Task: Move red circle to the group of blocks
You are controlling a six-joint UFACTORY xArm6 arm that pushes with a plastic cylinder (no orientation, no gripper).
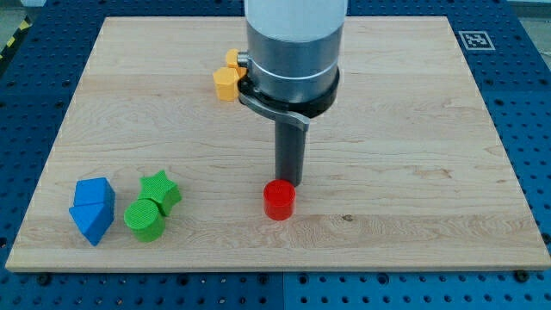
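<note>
The red circle block (279,199) lies on the wooden board (413,129) below the middle. My tip (287,181) stands just above it in the view and a little to its right, touching or almost touching its top edge. A group of blocks sits at the view's lower left: a green star (160,189), a green cylinder (144,218) and two blue blocks (92,209), close together. The red circle is well to the right of that group.
Two yellow blocks (226,79) sit near the top centre, partly hidden behind the arm's grey body (293,43). A marker tag (476,39) is at the board's top right corner. Blue perforated table surrounds the board.
</note>
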